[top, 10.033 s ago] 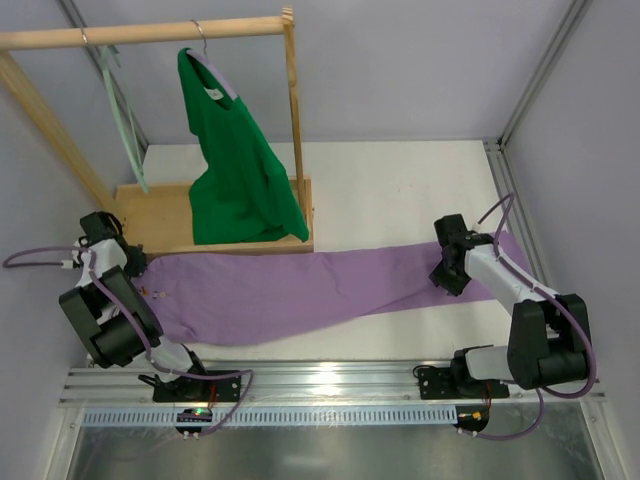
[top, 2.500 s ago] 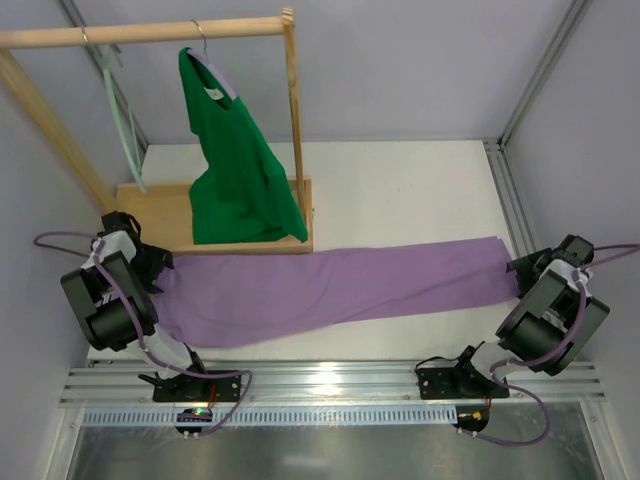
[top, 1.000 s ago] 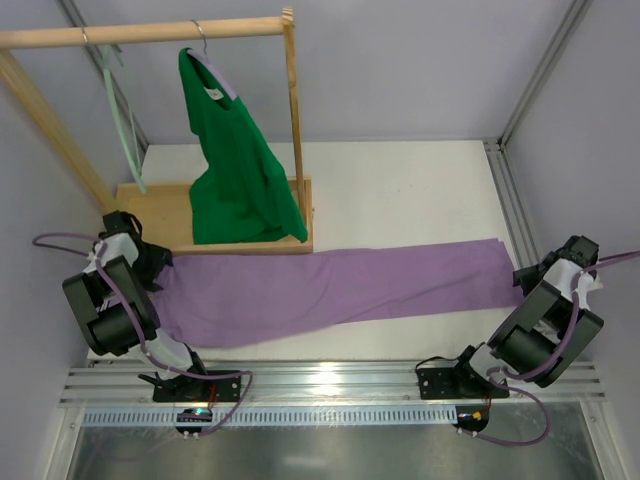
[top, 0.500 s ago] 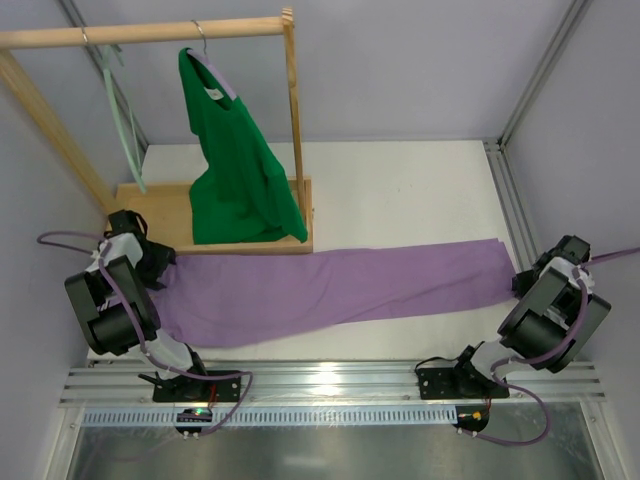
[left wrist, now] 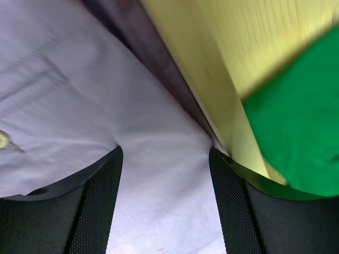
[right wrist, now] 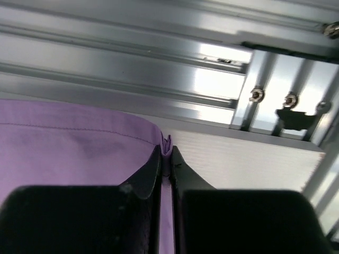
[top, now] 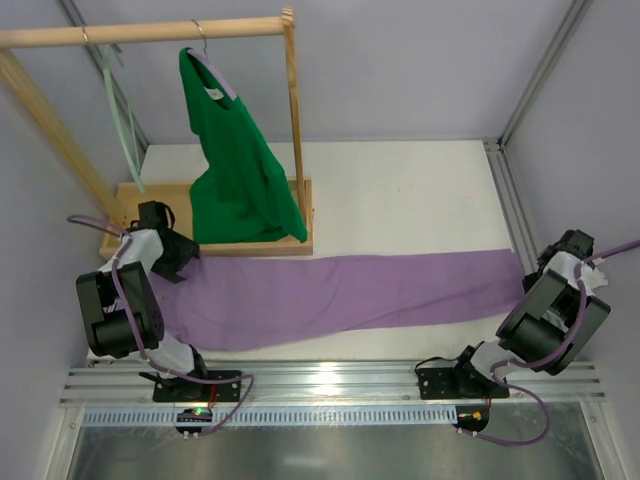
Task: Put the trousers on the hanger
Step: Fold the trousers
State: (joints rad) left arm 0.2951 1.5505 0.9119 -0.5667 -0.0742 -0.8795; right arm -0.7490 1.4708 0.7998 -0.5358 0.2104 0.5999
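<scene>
The right claw [right wrist: 166, 159] was pinched together on a thin fold at the hem end of the trousers [right wrist: 79, 153], right at the worktop's [top: 400, 190] right edge beside the metal frame rail [right wrist: 159, 58]. The left claw [left wrist: 164, 161] stood with its fingers [left wrist: 90, 206] apart over the waistband end. Lilac cloth lay between the fingers and nothing was clamped, and whether the tips pressed into the fabric could not be told. A small button [left wrist: 4, 139] showed to one side, and the wooden base [left wrist: 212, 74] of the clothes stand ran just beyond the cloth.

From there the trousers [top: 340, 290] lay flat on the worktop, their long axis running straight across from one arm to the other, with an arm at each end. The hanger [top: 122, 120] hung from the wooden rail [top: 150, 32] at the far left, above and behind the waistband end. It was close to the left arm and well apart from the right one. The green top [top: 235, 170] hung between it and the stand's upright post [top: 295, 140]. By my reading, the coming move turned on that: the garment had to travel leftward and away from the arms, so the held hem would move first and the waistband end would stay in place.
</scene>
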